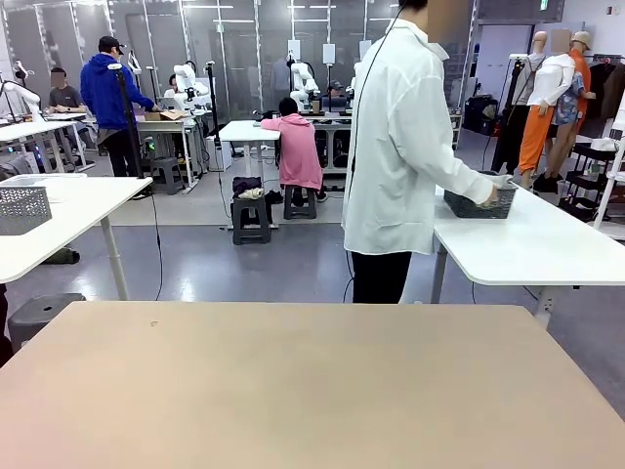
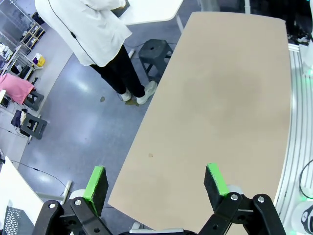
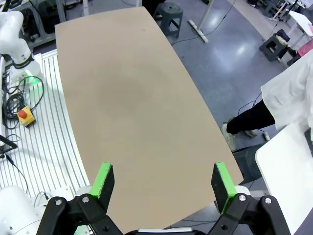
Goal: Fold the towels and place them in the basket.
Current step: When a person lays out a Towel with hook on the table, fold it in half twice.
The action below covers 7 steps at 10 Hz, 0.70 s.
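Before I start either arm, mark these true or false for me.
1. The left gripper hangs open over the beige table. True.
2. The right gripper is shut. False: its jaws stand wide apart with nothing between them.
3. The basket sits on the beige table. False: it sits on the white side table, to the right beyond the beige table's far edge.
4. The person stands past the beige table's far edge, turned toward the white side table, with an arm reaching to the basket. True.
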### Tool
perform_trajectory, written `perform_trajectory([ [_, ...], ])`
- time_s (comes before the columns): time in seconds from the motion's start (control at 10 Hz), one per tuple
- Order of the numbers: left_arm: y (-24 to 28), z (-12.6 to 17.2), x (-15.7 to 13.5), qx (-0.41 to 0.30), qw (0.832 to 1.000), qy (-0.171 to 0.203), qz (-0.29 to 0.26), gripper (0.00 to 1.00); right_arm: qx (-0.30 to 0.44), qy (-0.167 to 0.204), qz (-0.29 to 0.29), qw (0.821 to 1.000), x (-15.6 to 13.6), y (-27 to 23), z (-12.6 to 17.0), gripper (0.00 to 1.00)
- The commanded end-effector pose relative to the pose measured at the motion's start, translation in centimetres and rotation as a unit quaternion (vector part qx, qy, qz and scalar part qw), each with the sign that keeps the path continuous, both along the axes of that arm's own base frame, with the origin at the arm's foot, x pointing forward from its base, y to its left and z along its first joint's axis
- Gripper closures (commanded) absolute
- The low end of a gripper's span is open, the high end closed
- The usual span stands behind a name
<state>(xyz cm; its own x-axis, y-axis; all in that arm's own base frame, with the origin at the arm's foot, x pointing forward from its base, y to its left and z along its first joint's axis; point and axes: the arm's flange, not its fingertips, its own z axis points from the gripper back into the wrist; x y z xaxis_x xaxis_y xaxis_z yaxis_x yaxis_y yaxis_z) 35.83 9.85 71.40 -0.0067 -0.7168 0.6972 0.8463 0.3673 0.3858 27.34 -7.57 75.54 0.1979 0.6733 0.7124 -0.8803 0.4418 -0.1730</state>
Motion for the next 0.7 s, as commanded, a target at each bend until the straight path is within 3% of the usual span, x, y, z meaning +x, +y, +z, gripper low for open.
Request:
perform_trajectory([
  [0.0, -0.01, 0.09, 0.07, -0.003, 1.0, -0.005, -0.014, 0.0, 0.0, -0.003, 0.01, 1.0, 0.06, 0.01, 0.1, 0.0],
  [0.6, -0.01, 0.09, 0.07, -0.003, 1.0, -0.005, -0.014, 0.0, 0.0, -0.003, 0.01, 1.0, 0.06, 0.01, 0.1, 0.0],
])
